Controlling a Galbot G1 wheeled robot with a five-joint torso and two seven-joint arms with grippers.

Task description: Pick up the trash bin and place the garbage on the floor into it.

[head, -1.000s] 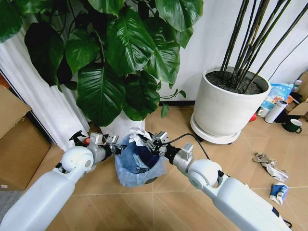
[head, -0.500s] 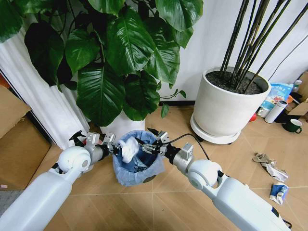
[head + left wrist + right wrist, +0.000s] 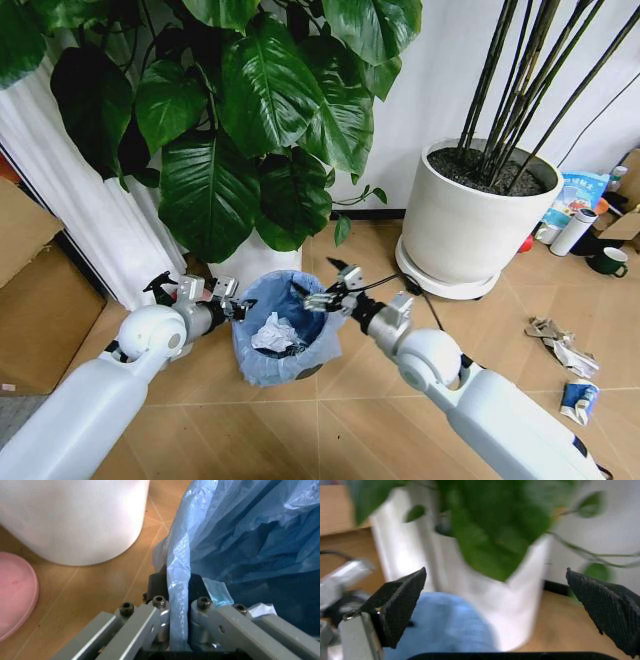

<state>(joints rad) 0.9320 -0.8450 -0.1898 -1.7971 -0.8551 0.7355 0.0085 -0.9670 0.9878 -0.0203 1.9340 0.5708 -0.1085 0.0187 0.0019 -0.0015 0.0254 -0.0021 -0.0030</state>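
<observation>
While the left gripper [image 3: 177,630] pinches the trash bin [image 3: 283,330] rim and liner between the arms, the right gripper [image 3: 328,288] hovers beside it, spread wide and empty; thin plastic could slip; a wrapper [image 3: 578,400] remains near the right arm; no legible writing.
</observation>
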